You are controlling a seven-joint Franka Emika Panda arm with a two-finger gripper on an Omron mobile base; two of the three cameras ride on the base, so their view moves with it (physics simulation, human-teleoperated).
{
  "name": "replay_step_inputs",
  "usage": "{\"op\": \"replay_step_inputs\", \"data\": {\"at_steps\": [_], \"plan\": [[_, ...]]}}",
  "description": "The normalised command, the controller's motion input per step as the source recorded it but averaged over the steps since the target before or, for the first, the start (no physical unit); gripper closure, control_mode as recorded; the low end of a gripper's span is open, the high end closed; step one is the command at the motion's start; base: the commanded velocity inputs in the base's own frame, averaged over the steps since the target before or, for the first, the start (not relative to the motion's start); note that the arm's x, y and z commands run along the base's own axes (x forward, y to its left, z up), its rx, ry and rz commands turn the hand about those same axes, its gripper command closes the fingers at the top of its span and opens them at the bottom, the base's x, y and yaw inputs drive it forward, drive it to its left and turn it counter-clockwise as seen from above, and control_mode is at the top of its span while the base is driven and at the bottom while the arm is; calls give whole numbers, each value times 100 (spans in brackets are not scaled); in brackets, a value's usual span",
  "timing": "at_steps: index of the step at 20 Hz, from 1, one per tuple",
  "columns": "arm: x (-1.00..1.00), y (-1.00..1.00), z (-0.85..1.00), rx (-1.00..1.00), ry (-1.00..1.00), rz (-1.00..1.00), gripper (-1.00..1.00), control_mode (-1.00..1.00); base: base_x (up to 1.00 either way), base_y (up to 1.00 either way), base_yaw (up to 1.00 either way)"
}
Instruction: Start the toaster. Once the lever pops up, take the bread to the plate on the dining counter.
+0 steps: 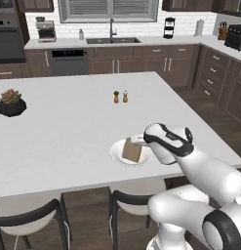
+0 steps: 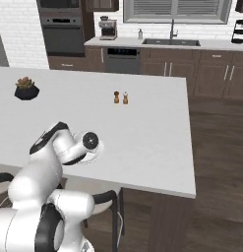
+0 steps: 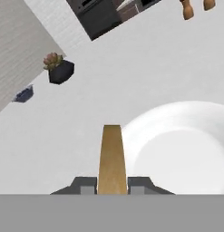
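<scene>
gripper (image 3: 112,190) pinches the bread (image 1: 132,150) tight on both sides | bread hangs over the plate (image 1: 117,157), lower middle of frame | risk: dropped from here, it tips off the rim

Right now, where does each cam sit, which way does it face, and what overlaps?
Left base view: behind the arm on its left, facing forward and down over the dining counter; white arm rises lower right, holding the bread above the plate.
Right base view: behind on its right, facing the same counter; arm rises lower left, hiding most of the plate.
Hand view: on the hand, looking along the pincer at bread and plate; finger tips at the bottom.
Shared: all three show the two shakers and the potted succulent.
</scene>
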Motion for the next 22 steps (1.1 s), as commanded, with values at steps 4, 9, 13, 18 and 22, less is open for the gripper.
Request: {"op": "replay_step_inputs", "data": {"at_steps": [4, 9, 13, 18, 22], "plan": [[49, 0, -26, 0, -1, -7, 100, -100, 0, 0, 0], [51, 0, -22, 0, 0, -6, 100, -100, 0, 0, 0], [44, 0, -12, 0, 0, -3, 100, -100, 0, 0, 0], [6, 0, -6, -2, 0, -2, -100, -100, 0, 0, 0], [-20, -2, 0, -4, -1, -4, -100, -100, 0, 0, 0]]}}
